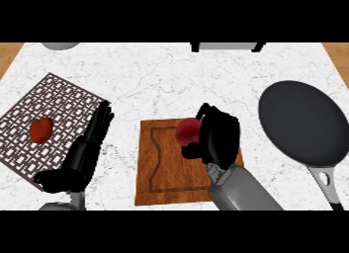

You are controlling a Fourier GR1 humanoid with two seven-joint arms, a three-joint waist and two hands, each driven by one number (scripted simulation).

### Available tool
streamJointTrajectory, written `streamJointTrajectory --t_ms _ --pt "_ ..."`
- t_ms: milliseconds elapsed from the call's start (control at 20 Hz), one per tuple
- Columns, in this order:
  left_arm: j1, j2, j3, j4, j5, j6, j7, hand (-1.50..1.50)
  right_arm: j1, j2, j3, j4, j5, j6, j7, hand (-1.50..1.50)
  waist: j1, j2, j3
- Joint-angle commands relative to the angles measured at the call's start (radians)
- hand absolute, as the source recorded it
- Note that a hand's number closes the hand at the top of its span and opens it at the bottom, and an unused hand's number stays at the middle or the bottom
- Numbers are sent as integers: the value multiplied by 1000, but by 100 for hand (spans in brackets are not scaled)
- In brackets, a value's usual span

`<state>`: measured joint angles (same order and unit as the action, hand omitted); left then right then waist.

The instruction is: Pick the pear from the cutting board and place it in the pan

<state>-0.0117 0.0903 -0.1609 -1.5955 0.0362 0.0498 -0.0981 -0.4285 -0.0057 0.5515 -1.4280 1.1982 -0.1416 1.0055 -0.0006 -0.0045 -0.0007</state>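
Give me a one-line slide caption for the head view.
Right hand curls around the red pear on the cutting board, the empty pan to its right, left hand resting open.

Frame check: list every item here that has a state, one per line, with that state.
pear: on the cutting board, right hand curled round it, not lifted clear as far as can be told
cutting board: flat on the counter
pan: empty, handle toward the robot
red fruit: lying on the patterned mat
right hand: shut on the pear
left hand: open, fingers straight, holding nothing
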Motion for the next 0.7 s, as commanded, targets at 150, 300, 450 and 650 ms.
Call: streamJointTrajectory --t_ms 150,300,450,650 --pt "33 0 -9 -26 -9 -7 -7 0 -50 5 -6 -133 152 -75 149 150 3 1 1" --pt "9 -24 -20 20 -32 14 -13 0 -5 5 -68 -196 155 -122 141 150 -6 2 1" --pt "-10 -22 15 31 -2 8 -3 0 24 5 -122 -249 155 -146 144 150 -7 3 1" --pt "28 -15 1 11 -12 -6 -49 0 143 -44 -265 -203 83 -317 -13 150 -2 7 1"
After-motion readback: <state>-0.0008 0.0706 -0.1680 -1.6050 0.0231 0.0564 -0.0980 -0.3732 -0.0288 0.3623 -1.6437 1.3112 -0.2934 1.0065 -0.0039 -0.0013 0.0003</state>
